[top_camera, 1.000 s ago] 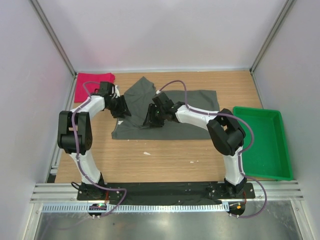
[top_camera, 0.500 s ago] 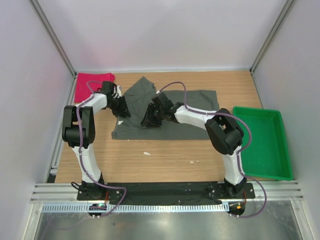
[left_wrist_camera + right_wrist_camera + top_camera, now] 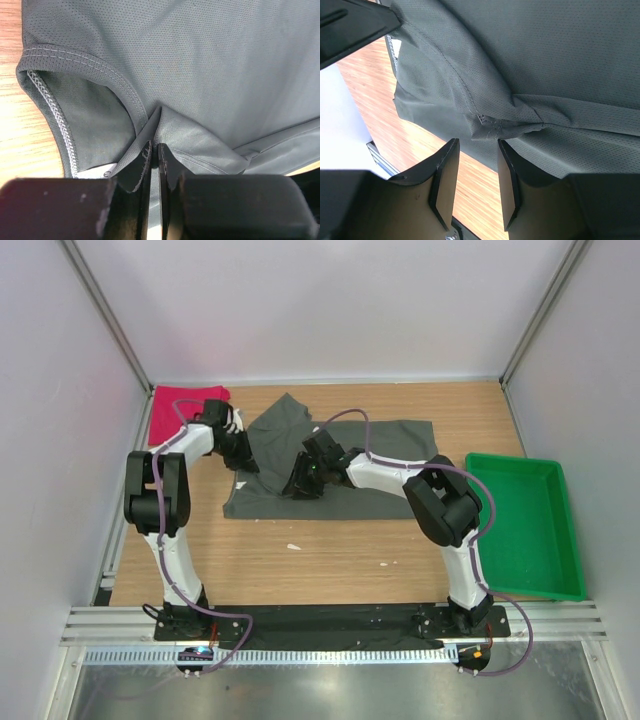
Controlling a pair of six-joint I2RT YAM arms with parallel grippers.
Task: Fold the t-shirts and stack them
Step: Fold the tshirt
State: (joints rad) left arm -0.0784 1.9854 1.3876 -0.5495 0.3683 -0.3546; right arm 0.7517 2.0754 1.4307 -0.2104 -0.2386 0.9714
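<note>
**A:** What has the left gripper got?

**B:** Its jaws are pressed almost together on a raised fold of the dark grey t-shirt. The cloth rises into a small ridge right at the tips.

**A:** And round about it?

**B:** Just left of the tips a stitched hem curves round an opening. The shirt's inside shows there, with a white label close to the left finger. Further left is the bare wooden table. Ahead of the tips, smooth mesh cloth fills the view.

**A:** The right gripper?

**B:** Its jaws stand parted with nothing pinched between them. A bunched seam of the same shirt lies just ahead of the tips, and the cloth's edge reaches about as far as them. I cannot tell whether it touches. Wood shows between and beneath the fingers.

**A:** And from above?

**B:** Both grippers are low over the left half of the grey shirt, which lies spread on the table. The left one is at the shirt's left edge, and the right one is near it on the right. Beyond the left gripper and to its left, the red t-shirt lies as a compact patch in the far corner, apart from the grey one. Well to the right of the right gripper sits a green tray, apart from the shirt.
</note>
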